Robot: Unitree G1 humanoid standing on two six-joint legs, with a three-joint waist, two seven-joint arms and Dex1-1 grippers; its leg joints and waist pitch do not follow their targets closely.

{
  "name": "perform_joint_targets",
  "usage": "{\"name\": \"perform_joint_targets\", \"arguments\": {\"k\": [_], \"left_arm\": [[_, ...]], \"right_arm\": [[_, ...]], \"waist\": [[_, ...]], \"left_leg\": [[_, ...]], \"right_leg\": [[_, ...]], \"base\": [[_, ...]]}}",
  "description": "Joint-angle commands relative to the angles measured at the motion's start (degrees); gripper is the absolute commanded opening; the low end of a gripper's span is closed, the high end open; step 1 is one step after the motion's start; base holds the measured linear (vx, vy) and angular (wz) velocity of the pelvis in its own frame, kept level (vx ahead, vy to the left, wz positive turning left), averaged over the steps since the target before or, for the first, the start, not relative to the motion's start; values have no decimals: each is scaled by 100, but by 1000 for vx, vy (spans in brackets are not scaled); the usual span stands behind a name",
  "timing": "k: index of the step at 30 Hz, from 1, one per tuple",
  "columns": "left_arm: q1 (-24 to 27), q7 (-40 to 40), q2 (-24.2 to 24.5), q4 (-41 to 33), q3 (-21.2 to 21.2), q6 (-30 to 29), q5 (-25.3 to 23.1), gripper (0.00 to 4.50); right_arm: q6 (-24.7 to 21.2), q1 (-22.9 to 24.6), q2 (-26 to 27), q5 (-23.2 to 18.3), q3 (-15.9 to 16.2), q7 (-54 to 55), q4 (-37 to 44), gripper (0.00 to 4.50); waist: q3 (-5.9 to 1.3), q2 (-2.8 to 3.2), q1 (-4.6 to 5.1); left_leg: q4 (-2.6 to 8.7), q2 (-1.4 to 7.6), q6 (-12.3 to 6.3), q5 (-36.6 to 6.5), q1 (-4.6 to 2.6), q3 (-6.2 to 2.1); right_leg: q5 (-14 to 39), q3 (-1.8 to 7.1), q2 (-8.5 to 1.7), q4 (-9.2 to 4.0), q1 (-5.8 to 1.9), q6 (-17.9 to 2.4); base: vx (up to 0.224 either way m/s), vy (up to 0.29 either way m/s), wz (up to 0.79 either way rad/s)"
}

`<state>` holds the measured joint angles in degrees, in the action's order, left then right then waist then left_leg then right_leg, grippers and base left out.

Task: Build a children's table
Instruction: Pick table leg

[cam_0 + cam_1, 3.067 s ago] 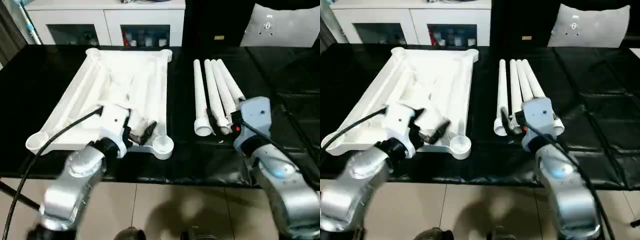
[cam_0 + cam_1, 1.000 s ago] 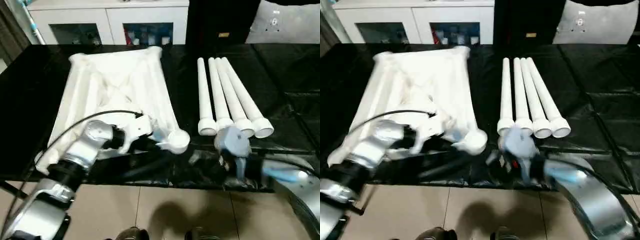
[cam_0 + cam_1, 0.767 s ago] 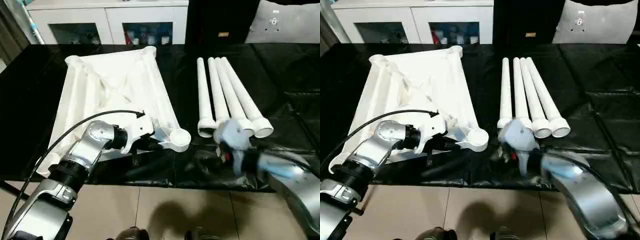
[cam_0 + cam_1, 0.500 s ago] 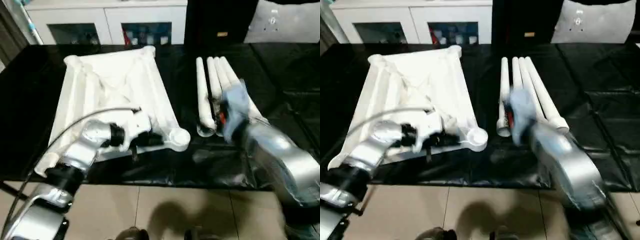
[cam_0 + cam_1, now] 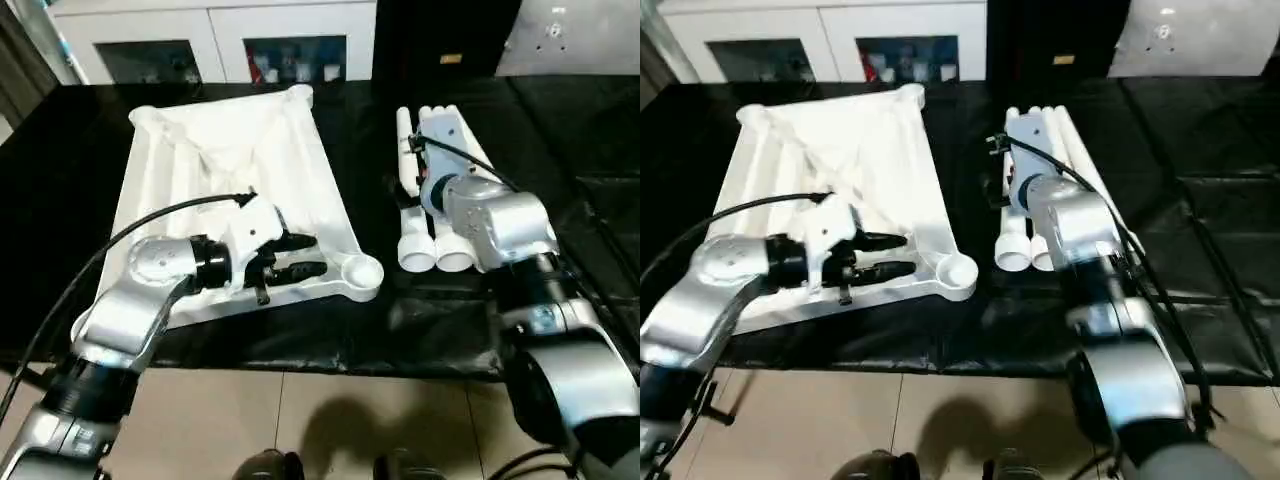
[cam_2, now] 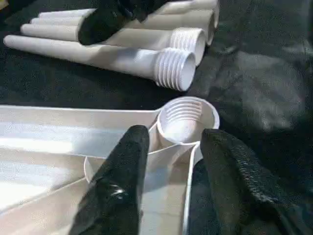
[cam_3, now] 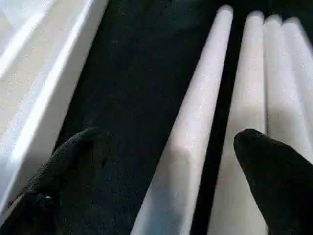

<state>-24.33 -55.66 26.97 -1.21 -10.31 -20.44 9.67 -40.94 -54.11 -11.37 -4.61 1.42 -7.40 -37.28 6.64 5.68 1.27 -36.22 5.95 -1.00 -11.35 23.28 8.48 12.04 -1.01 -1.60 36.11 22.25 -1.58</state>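
So far nothing is assembled: the tabletop lies ribs-up at centre left, four legs unfitted; the left gripper is part-open and empty, the right gripper spread wide over a leg.

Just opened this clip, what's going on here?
A humanoid robot is putting together a white children's table on a black-covered worktable. The table top lies upside down, ribs up. The left gripper hovers with fingers apart by the near corner socket, holding nothing. The right gripper is wide open over the row of legs lying side by side beside the top. No leg is fitted yet.
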Motion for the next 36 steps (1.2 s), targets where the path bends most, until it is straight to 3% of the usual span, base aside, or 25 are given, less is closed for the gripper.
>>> {"name": "perform_joint_targets", "arguments": {"k": [1, 2, 5, 8, 11, 13, 18, 27, 29, 36], "left_arm": [[45, 97, 53, -364, 102, -303, 121, 208], [59, 107, 69, -445, 102, -389, 136, 208], [103, 204, 125, -623, 97, -586, 107, 208], [119, 290, 124, -668, 79, -658, 71, 208], [184, 358, 137, -840, 61, -838, 86, 208], [212, 395, 139, -927, 51, -932, 105, 208], [263, 453, 144, -1010, 29, -1030, 134, 208], [285, 525, 112, -1068, -4, -1169, 154, 208], [264, 558, 90, -1100, -26, -1213, 172, 215], [263, 642, 35, -1151, -71, -1248, 210, 218]], "right_arm": [[221, -239, 90, -55, -80, 7, -448, 450], [289, -326, 127, -55, -91, 32, -649, 450], [329, -570, 236, 0, -145, 154, -1189, 450], [370, -666, 319, 35, -179, 216, -1482, 450], [430, -800, 388, 79, -185, 266, -1889, 450], [526, -869, 389, 100, -227, 338, -2091, 450], [766, -934, 375, 96, -290, 441, -2302, 450], [340, -1020, 384, -135, -559, 221, -2749, 450], [384, -1035, 348, -285, -755, 188, -2880, 432], [415, -1059, 291, -304, -889, 105, -2989, 387]], "waist": [[-382, -19, 22], [-378, 23, 9], [-369, 0, 12], [-370, 24, -4], [-417, 20, -6], [-422, 18, -17], [-386, 17, -14], [-382, 15, -7], [-379, 14, -8], [-383, -9, -8]], "left_leg": [[437, 659, -195, -725, -145, -259], [434, 661, -190, -764, -149, -256], [445, 655, -237, -797, -135, -248], [451, 661, -222, -850, -139, -246], [424, 661, -281, -551, -122, -243], [411, 668, -424, -325, -102, -234], [430, 667, -408, -609, -101, -223], [432, 675, -395, -654, -100, -222], [434, 677, -396, -677, -108, -219], [432, 664, -411, -688, -99, -205]], "right_leg": [[158, 293, -727, -324, -267, -1734], [189, 294, -733, -322, -252, -1749], [243, 287, -718, -322, -252, -1768], [298, 284, -712, -317, -235, -1760], [-148, 277, -716, -275, -243, -1794], [-431, 264, -717, -249, -226, -1820], [-104, 266, -706, -282, -216, -1802], [-7, 271, -707, -291, -213, -1820], [1, 271, -705, -291, -203, -1819], [89, 268, -707, -305, -207, -1834]], "base": [[0, 0, 0], [0, 0, 0], [0, 0, 0], [0, 0, 0], [0, 0, 0], [0, 0, 0], [0, 0, 0], [0, 0, 0], [0, 0, 0], [0, 0, 0]]}}
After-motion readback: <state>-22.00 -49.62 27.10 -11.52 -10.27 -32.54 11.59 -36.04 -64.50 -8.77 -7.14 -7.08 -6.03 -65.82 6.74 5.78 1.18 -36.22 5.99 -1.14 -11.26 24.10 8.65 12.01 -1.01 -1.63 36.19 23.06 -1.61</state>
